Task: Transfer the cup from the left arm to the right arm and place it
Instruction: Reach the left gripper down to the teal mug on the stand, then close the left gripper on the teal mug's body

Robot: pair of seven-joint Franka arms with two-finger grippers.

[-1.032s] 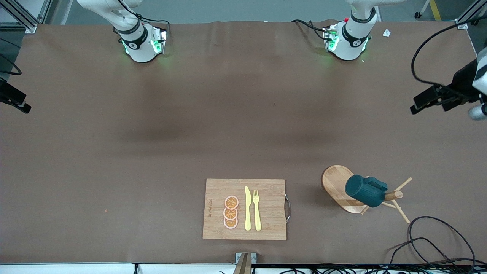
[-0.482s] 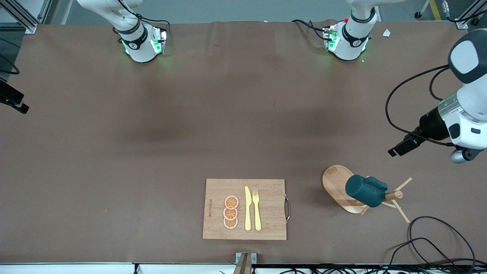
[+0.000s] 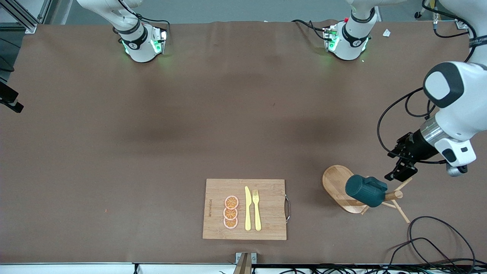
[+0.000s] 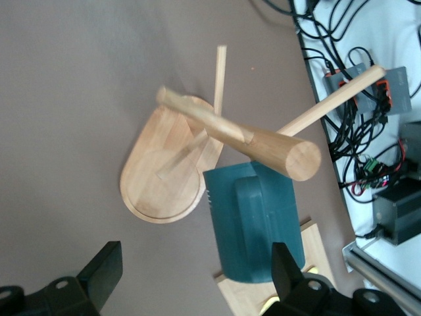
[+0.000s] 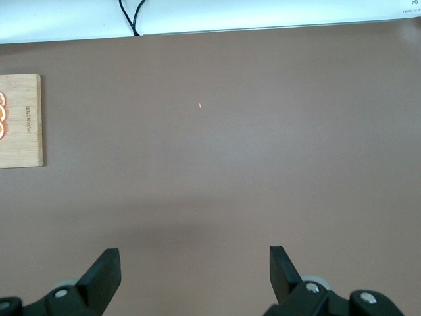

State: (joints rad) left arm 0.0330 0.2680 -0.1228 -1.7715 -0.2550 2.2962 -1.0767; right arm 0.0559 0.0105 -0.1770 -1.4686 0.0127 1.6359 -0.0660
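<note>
Small ribbed dark teal mug (image 3: 366,190) hung on a wooden peg stand (image 3: 393,195) near the table's front edge toward the left arm's end, left gripper (image 3: 400,170) spread wide, empty, just above it, right gripper (image 5: 192,276) also spread empty, waiting over bare brown table (image 3: 152,152).

A dark teal-green ribbed cup (image 3: 366,190) hangs on a pale wooden peg stand (image 3: 338,187) over a plain brown surface (image 3: 152,152). Near the stand, a light bamboo cutting board (image 3: 266,205) carries three orange-patterned slices (image 3: 231,212) beside a yellow knife (image 3: 247,208) and yellow fork (image 3: 257,209). Black cables (image 3: 437,243) coil close to the stand.
</note>
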